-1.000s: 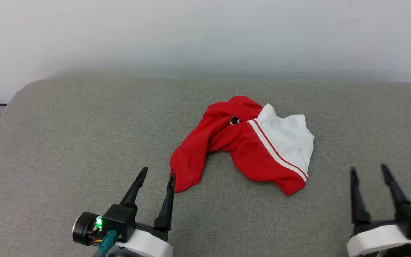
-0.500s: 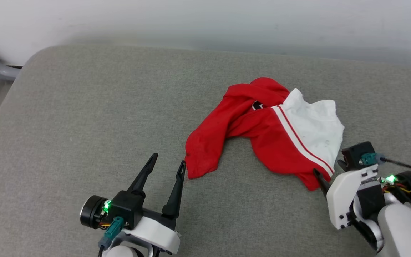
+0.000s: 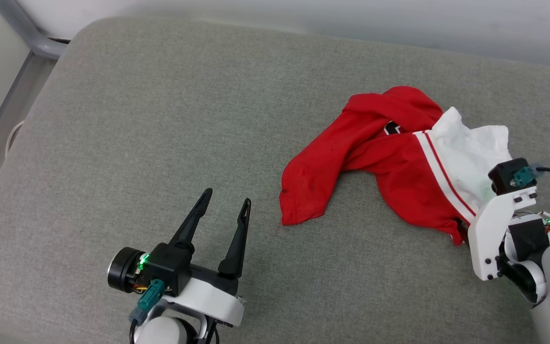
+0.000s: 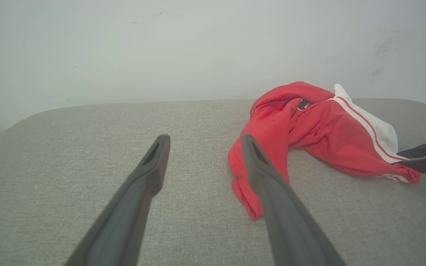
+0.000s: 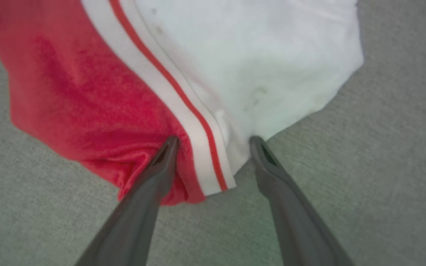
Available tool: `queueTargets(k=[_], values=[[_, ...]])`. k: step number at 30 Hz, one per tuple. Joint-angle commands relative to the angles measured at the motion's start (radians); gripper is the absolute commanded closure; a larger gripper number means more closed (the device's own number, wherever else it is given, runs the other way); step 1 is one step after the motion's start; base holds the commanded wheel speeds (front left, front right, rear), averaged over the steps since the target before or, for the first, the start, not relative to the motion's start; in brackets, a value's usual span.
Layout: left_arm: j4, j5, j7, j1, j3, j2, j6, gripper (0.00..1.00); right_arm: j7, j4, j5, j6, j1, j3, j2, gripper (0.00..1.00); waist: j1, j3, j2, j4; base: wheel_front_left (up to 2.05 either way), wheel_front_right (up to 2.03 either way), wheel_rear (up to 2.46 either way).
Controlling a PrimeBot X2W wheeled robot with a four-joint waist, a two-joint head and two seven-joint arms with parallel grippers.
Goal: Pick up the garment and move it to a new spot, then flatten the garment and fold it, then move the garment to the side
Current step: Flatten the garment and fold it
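The garment [image 3: 389,162] lies crumpled on the grey padded surface [image 3: 160,124], red with a white sleeve and a red-white striped trim. My right gripper [image 5: 215,142] stands open, tilted down over the garment's near right corner. Its two fingers straddle the striped trim, one on the red cloth and one at the white sleeve's edge. In the head view its white wrist housing [image 3: 494,229] hides the fingers. My left gripper [image 3: 226,199] is open and holds nothing, a short way left of the garment's red near end [image 4: 250,199]. Both dark fingers of the right gripper [image 4: 423,159] enter at the right.
The grey padded surface has a rounded far left corner [image 3: 79,33], and its left edge drops away. A grey metal tube [image 3: 26,33] runs past that corner. A white wall [image 4: 161,48] stands behind the surface. Bare grey padding stretches left of the garment.
The head camera has turned, so the whole picture has shifted. My right gripper has swung in from the lower right, tipping down onto the garment's striped corner. The garment lies as before.
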Motion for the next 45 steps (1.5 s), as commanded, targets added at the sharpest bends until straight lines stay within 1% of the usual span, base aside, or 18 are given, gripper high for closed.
queueTargets(k=[1, 2, 3, 4, 5, 6, 8, 11, 18, 22, 24, 29, 32, 36, 41, 42, 43, 45], values=[[-0.003, -0.008, -0.003, -0.013, -0.005, -0.002, 0.007, 0.0, 0.005, 0.033, -0.017, -0.001, 0.005, 0.001, 0.007, 0.0, 0.0, 0.01, -0.0001, 0.008, 0.0, 0.0, 0.0], [-0.003, -0.008, -0.003, -0.014, -0.007, -0.002, 0.008, 0.0, 0.004, 0.046, -0.02, -0.001, 0.011, 0.001, 0.011, 0.0, 0.0, 0.012, -0.0001, 0.01, 0.0, 0.0, 0.0], [-0.003, -0.01, -0.003, -0.015, -0.009, -0.002, 0.011, 0.0, 0.003, 0.059, -0.022, -0.001, 0.019, 0.005, 0.015, 0.09, 0.0, 0.013, -0.0001, 0.01, 0.0, 0.0, 0.0], [-0.002, -0.011, -0.003, -0.015, -0.009, -0.002, 0.013, 0.0, 0.0, 0.068, -0.025, -0.001, 0.027, 0.011, 0.019, 0.51, 0.0, 0.013, -0.0001, 0.011, 0.0, 0.0, 0.0], [-0.001, -0.013, -0.003, -0.016, -0.009, -0.002, 0.015, 0.0, -0.006, 0.074, -0.026, -0.001, 0.032, 0.011, 0.023, 0.77, 0.0, 0.013, -0.0001, 0.01, 0.0, 0.0, 0.0], [0.001, -0.013, -0.003, -0.016, -0.008, -0.002, 0.016, 0.0, -0.021, 0.077, -0.029, -0.001, 0.036, 0.007, 0.026, 1.0, 0.0, 0.011, -0.0001, 0.008, 0.0, 0.0, 0.0], [0.003, -0.013, -0.003, -0.016, -0.007, -0.002, 0.017, 0.0, -0.037, 0.077, -0.032, -0.001, 0.039, 0.005, 0.028, 1.0, 0.0, 0.007, -0.0001, 0.005, 0.0, 0.0, 0.0], [0.01, -0.013, -0.003, -0.008, -0.004, -0.002, 0.019, 0.0, -0.108, 0.067, -0.05, -0.002, 0.047, -0.024, 0.024, 1.0, 0.0, -0.012, -0.0001, -0.006, 0.0, 0.0, 0.0], [0.025, -0.013, -0.003, 0.019, -0.003, -0.002, 0.02, 0.0, -0.337, -0.019, -0.145, -0.001, 0.067, -0.097, 0.03, 1.0, 0.0, -0.082, -0.0001, -0.028, 0.0, 0.0, 0.0], [0.029, -0.012, -0.003, 0.034, 0.001, -0.002, 0.017, 0.0, -0.445, -0.084, -0.225, -0.001, 0.084, -0.069, 0.017, 1.0, 0.0, -0.12, -0.0001, -0.033, 0.0, 0.0, 0.0], [0.03, -0.012, -0.003, 0.043, 0.005, -0.002, 0.015, 0.0, -0.502, -0.12, -0.293, -0.001, 0.086, -0.039, 0.003, 1.0, 0.0, -0.135, -0.0001, -0.033, 0.0, 0.0, 0.0], [0.032, -0.014, -0.003, 0.061, 0.017, -0.002, 0.011, 0.0, -0.613, -0.169, -0.457, -0.001, 0.084, 0.145, -0.037, 1.0, 0.0, -0.159, -0.0001, -0.028, 0.0, 0.0, 0.0], [0.034, -0.014, -0.003, 0.067, 0.019, -0.002, 0.01, 0.0, -0.66, -0.15, -0.487, -0.002, 0.06, 0.305, -0.054, 1.0, 0.0, -0.166, -0.0001, -0.024, 0.0, 0.0, 0.0], [0.04, -0.015, -0.003, 0.071, 0.011, -0.002, 0.008, 0.0, -0.672, -0.061, -0.458, -0.002, 0.021, 0.507, -0.067, 1.0, 0.0, -0.173, -0.0001, -0.014, 0.0, 0.0, 0.0], [0.051, -0.022, -0.003, 0.067, 0.001, -0.002, 0.007, 0.0, -0.679, 0.079, -0.351, -0.002, -0.028, 0.713, -0.057, 1.0, 0.0, -0.174, -0.0001, -0.002, 0.0, 0.0, 0.0], [0.053, -0.024, -0.003, 0.067, -0.001, -0.002, 0.008, 0.0, -0.691, 0.096, -0.339, -0.001, -0.042, 0.753, -0.057, 0.69, 0.0, -0.175, -0.0001, -0.001, 0.0, 0.0, 0.0], [0.055, -0.024, -0.003, 0.066, -0.001, -0.002, 0.01, 0.0, -0.696, 0.118, -0.301, -0.002, -0.049, 0.773, -0.05, 0.0, 0.0, -0.174, -0.0001, -0.002, 0.0, 0.0, 0.0], [0.062, -0.026, -0.003, 0.066, -0.004, -0.002, 0.012, 0.0, -0.705, 0.152, -0.26, -0.001, -0.062, 0.822, -0.047, 0.0, 0.0, -0.176, -0.0001, -0.004, 0.0, 0.0, 0.0]])
